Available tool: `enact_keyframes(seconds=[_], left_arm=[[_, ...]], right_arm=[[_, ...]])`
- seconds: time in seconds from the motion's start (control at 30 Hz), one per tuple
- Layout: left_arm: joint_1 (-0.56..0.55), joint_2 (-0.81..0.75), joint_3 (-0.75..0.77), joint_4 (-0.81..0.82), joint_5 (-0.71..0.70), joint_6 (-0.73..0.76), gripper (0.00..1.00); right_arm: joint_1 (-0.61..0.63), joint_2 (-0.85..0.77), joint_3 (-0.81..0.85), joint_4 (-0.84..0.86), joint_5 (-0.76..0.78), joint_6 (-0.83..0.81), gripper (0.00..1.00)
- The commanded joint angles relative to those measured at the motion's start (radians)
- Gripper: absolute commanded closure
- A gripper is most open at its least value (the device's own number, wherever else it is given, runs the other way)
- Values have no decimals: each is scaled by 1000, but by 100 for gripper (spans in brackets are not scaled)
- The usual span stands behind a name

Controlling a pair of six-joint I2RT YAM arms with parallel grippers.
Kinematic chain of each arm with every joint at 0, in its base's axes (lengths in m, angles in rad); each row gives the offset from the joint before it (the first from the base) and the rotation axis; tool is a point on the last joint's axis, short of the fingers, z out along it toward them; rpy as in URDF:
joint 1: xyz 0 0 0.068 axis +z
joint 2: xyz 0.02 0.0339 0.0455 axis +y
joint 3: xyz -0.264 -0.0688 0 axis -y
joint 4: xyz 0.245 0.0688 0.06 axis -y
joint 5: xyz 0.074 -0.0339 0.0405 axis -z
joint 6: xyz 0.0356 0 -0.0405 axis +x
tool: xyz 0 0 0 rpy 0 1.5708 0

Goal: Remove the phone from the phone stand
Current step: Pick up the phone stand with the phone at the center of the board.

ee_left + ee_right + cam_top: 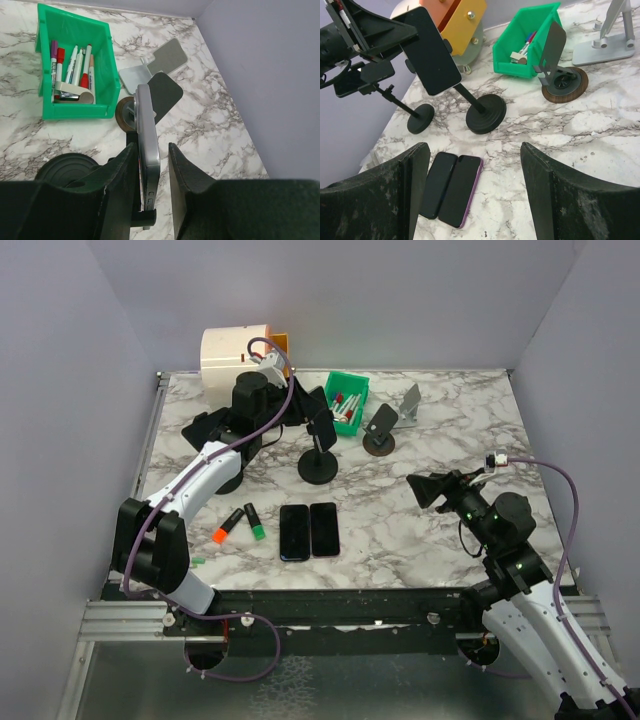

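Note:
The phone (321, 426) stands in the clamp of a black phone stand (318, 467) with a round base, mid-table. In the left wrist view the phone (147, 120) is edge-on, silver-sided, between my left gripper's (151, 146) fingers. The left finger lies against the stand's clamp behind the phone; the right finger stands a small gap off the phone. In the right wrist view its dark screen (432, 50) faces the camera. My right gripper (474, 146) is open and empty above the table, near right (425, 490).
Two phones (308, 530) lie flat side by side at front centre. A green bin (347, 400) of markers, a wood-based stand (380, 430) and a silver stand (408, 402) are behind. A second black stand (419, 119) is to the left. Two markers (240, 524) lie front left.

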State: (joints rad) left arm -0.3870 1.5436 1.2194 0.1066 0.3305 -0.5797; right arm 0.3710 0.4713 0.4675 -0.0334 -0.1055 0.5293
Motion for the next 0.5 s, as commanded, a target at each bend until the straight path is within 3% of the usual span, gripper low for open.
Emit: enact_keyframes(seconds=[0.0,0.47], left_arm=[[6,4,-7,7,9,4,70],[5,-5,-4,5,5,9,85]], right_arm=[[-4,-3,-19,-26,17,-18,23],[-4,-19,-17,-50,26,-22,23]])
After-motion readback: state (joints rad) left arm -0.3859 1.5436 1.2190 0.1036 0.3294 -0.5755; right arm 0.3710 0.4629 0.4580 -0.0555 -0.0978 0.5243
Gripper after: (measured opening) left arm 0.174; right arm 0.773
